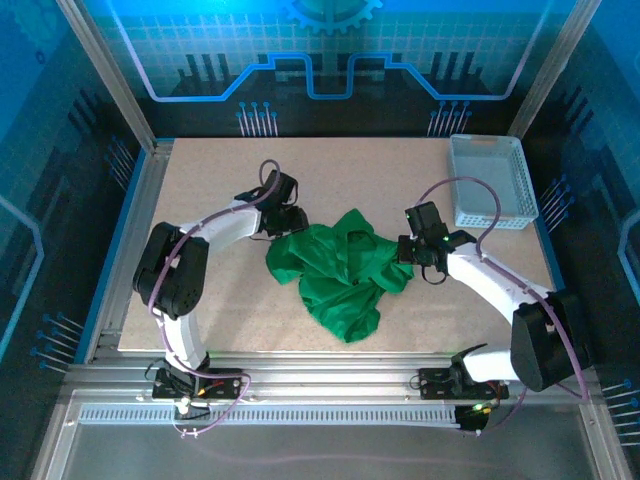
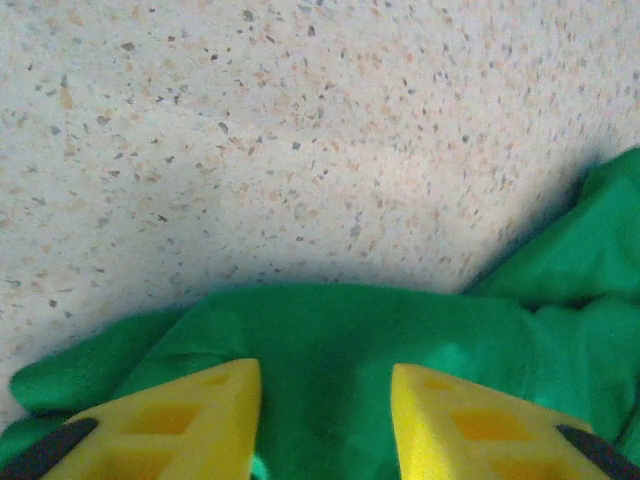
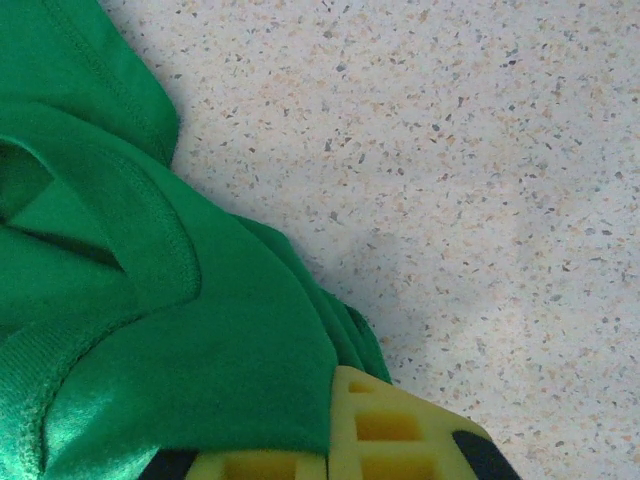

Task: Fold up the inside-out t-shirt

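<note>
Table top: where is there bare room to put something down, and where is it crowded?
Free: the far strip of the table between the t-shirt and the back edge, left of the basket; also the near strip on either side of the t-shirt. Crowded: the middle, with left pincer and right pincer at the t-shirt.

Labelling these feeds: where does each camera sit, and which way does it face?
Top external: above and behind, looking down on the speckled table, bright green cloth t-shirt and white plastic mesh basket; left arm and right arm show.
Left wrist: on the left arm, facing down across the t-shirt's edge onto table; yellow jaws apart.
Right wrist: on the right arm, same downward look; yellow jaws shut on t-shirt.
All share t-shirt and table.
</note>
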`<action>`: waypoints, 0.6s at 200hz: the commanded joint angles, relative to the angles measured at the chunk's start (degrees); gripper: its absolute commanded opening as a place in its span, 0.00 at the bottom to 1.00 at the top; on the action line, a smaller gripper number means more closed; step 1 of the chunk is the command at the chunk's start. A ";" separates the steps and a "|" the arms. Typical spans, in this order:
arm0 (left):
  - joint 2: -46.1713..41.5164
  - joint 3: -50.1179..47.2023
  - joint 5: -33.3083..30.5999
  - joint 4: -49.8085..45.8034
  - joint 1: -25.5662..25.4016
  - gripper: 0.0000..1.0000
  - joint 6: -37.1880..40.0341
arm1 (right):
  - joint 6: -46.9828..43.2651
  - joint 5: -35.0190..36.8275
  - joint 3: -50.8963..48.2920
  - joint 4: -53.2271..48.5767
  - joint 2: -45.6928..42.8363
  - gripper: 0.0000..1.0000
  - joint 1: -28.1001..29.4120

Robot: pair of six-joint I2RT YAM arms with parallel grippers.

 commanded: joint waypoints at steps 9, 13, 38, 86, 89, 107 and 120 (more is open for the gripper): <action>1.30 1.94 1.00 -1.11 0.32 0.19 0.54 | -0.58 1.20 0.49 -1.22 -3.05 0.00 -0.31; 1.22 1.97 1.00 -1.07 0.37 0.17 0.65 | -0.74 1.35 0.67 -1.47 -3.30 0.00 -0.36; 0.56 1.99 1.30 -1.12 0.29 0.07 0.92 | -1.42 2.02 2.20 -2.97 -4.88 0.00 -0.43; -1.46 -0.01 -5.76 -4.68 0.31 0.35 0.38 | -1.12 1.49 2.23 -3.23 -5.52 0.00 -0.41; -1.39 -0.23 -5.61 -4.30 0.32 0.36 0.45 | -1.10 1.41 2.13 -3.16 -5.48 0.00 -0.45; 0.06 -0.27 -2.69 -3.03 0.22 0.36 0.62 | -0.90 1.23 1.85 -2.85 -5.12 0.00 -0.41; 1.09 -0.20 -1.13 -2.19 0.03 0.35 0.60 | -0.93 1.22 1.83 -2.69 -4.96 0.00 -0.44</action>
